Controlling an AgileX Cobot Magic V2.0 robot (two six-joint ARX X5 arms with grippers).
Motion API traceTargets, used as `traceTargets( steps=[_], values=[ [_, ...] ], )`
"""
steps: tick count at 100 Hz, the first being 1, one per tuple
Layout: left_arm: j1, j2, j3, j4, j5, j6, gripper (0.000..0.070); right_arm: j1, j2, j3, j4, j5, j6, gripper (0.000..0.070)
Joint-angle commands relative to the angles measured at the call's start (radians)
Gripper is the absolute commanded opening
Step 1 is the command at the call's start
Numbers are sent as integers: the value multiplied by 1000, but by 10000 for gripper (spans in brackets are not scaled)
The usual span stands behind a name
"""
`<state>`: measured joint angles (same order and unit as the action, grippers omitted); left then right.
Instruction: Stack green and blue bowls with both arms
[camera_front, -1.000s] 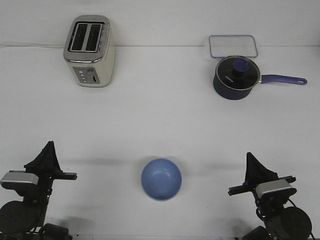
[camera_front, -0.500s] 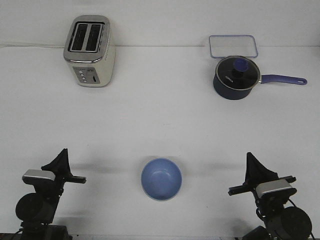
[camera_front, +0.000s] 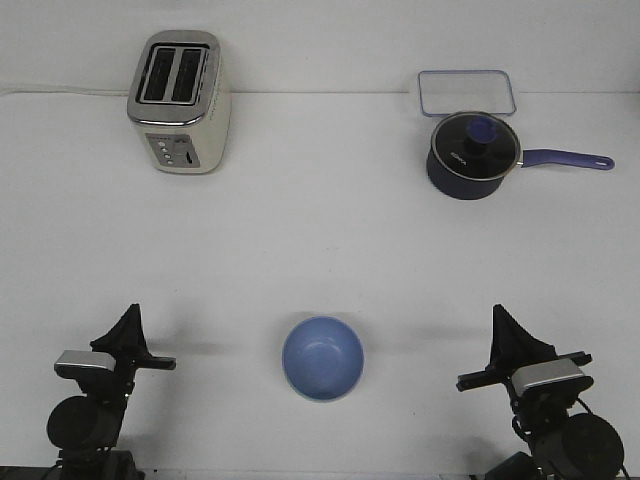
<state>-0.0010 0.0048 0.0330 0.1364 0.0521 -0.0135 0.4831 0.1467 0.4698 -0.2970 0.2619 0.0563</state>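
Note:
The periwinkle blue bowl (camera_front: 322, 358) sits upright and empty on the white table near the front edge, midway between my two arms. The pale green bowl is not in view. My left gripper (camera_front: 130, 320) stands at the front left, well to the left of the bowl, its fingers together in a point and holding nothing. My right gripper (camera_front: 501, 325) stands at the front right, well to the right of the bowl, also closed to a point and empty. Neither gripper touches the bowl.
A cream and chrome toaster (camera_front: 180, 100) stands at the back left. A dark blue lidded saucepan (camera_front: 472, 152) with its long handle pointing right sits at the back right, with a clear rectangular container (camera_front: 467, 92) just behind it.
My left gripper has shifted to the right and slightly lower, closer to the bowl's side. The right arm and the blue bowl have not moved.

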Motion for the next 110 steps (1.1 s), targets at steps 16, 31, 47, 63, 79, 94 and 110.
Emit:
traceTargets(
  steps=[16, 31, 47, 63, 79, 94, 110],
  values=[
    [1, 0, -19, 14, 0, -2, 15, 4, 3, 3, 13, 1, -5, 0],
    [1, -1, -19, 19, 0, -2, 15, 4, 3, 3, 13, 1, -5, 0],
    [1, -1, -19, 19, 0, -3, 15, 4, 3, 3, 13, 1, -5, 0],
    [1, -1, -19, 19, 0, -2, 15, 4, 3, 3, 13, 1, -5, 0],
    [1, -1, -19, 19, 0, -3, 15, 4, 3, 3, 13, 1, -5, 0],
    [1, -1, -19, 19, 0, -3, 15, -22, 3, 0, 13, 5, -72, 0],
    [1, -1, -19, 20, 0, -3, 15, -166, -8, -75, 92, -47, -187, 0]
  ],
)
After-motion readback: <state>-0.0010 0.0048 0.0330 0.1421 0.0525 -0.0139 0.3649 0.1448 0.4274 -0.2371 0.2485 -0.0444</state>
